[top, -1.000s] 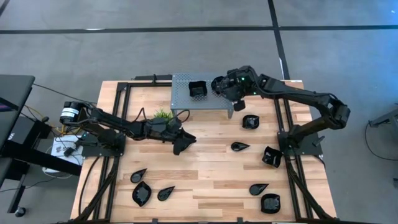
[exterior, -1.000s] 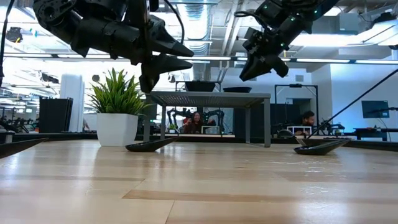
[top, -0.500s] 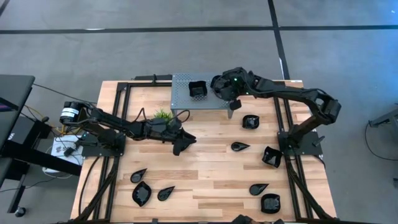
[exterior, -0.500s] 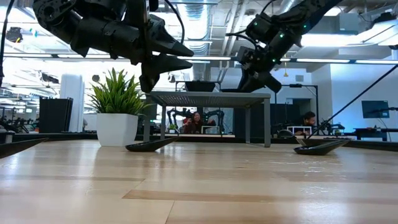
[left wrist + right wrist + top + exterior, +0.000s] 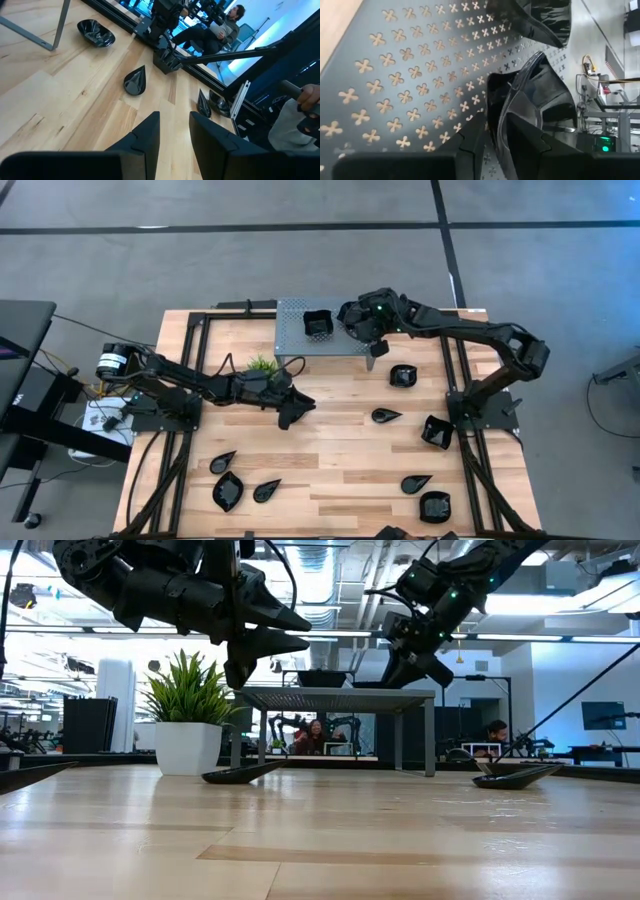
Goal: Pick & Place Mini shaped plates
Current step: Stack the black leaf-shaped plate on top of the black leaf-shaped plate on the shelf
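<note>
The right gripper [image 5: 367, 330] hangs low over the right end of the grey perforated metal stand [image 5: 295, 340] at the far middle of the wooden table [image 5: 330, 450]. It has come down there over the last second: a second ago it was higher and further right, already above the stand's right end, and since half a second ago it has barely moved. In the right wrist view its fingers [image 5: 470, 137] stand part open on either side of the rim of a glossy black wavy-rimmed mini plate [image 5: 540, 95], which rests on the punched sheet. A second glossy black squarish plate [image 5: 317, 323] already sits on the stand just to the left.

That descent and pause suggest the grasping step is in hand. What probably comes next is to close on the plate's rim without knocking its neighbour.

The left gripper [image 5: 290, 413] has not moved. It hovers above the table's middle, near the small green plant [image 5: 262, 364], its fingers [image 5: 145, 137] a little apart and holding nothing.

More black plates lie on the table: a few at the near left [image 5: 228, 491] and several down the right side [image 5: 402, 375], so much of the task remains.
</note>
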### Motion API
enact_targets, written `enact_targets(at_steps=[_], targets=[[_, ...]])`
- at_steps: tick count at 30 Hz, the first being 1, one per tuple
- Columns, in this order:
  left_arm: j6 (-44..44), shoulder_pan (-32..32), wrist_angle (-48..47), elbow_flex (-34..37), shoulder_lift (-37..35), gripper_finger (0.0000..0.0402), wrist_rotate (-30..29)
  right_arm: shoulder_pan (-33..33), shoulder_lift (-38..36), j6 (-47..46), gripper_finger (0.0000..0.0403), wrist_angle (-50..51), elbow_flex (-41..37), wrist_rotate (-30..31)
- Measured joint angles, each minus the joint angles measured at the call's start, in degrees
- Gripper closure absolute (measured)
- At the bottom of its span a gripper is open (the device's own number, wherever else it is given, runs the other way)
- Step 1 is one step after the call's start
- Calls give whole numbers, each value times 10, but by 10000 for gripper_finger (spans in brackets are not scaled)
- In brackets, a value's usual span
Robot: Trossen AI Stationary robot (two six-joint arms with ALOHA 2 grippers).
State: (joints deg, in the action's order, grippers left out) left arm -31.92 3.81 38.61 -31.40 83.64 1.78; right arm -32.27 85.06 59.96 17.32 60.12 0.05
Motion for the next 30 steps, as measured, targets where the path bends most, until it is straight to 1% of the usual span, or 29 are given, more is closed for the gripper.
enact_targets(at_steps=[4,6,8,12,13,17,24,27,30], targets=[[0,0,0,0,0,295,0,0,0,2,330,3,0,0],[0,0,0,0,0,295,0,0,0,14,337,2,0,0],[0,0,0,0,0,295,0,0,0,25,351,2,0,0],[0,0,0,0,0,295,0,0,0,31,392,5,0,0],[0,0,0,0,0,295,0,0,0,33,396,6,0,0],[0,0,0,0,0,295,0,0,0,35,391,8,0,0],[0,0,0,0,0,295,0,0,0,35,399,2,0,2],[0,0,0,0,0,295,0,2,0,35,385,8,0,3],[0,0,0,0,0,295,0,9,-2,25,364,13,0,14]])
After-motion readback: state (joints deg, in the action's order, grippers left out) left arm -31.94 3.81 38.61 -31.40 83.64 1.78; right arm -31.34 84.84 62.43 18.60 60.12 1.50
